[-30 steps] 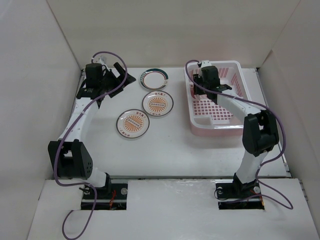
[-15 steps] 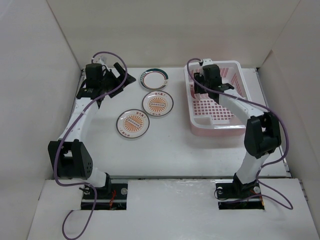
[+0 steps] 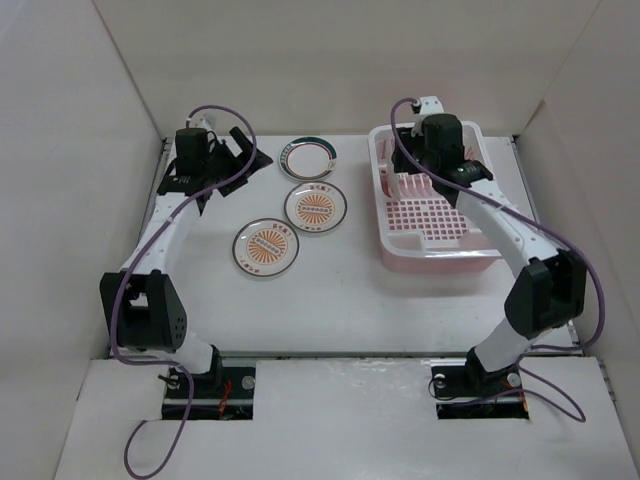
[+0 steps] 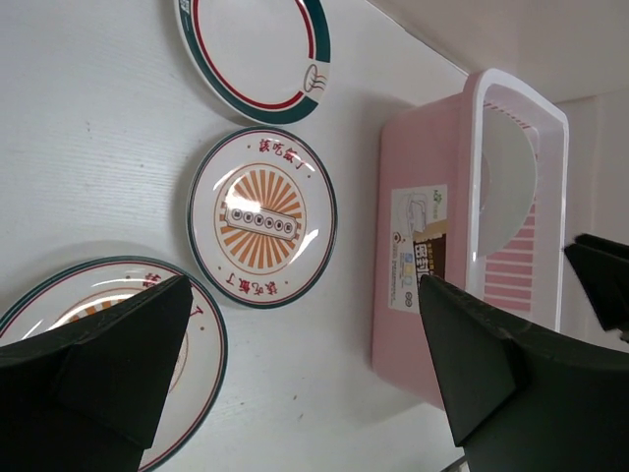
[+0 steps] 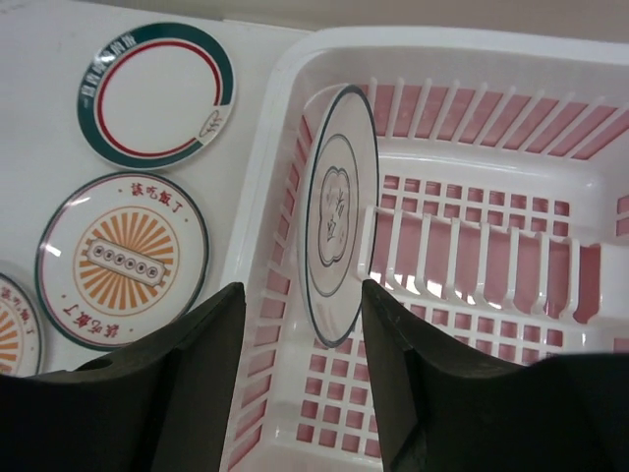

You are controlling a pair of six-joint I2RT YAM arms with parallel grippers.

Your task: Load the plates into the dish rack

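I pulled my right gripper [image 5: 300, 295] up, half open and empty, leaving the ringed plate [image 5: 334, 216] standing in the dish rack [image 5: 550, 49], while my left gripper [image 4: 305, 285] stayed wide open by three plates [image 3: 316, 207] still waiting.

Ahead of my black right gripper [image 5: 302, 290] the dish rack [image 5: 511, 108] was pink, pale-rimmed; its white plate [image 5: 334, 216] bore thin dark rings. Leftward: a green-and-red-rimmed plate [image 5: 155, 95] (white centre) and an orange sunburst plate [image 5: 122, 258].
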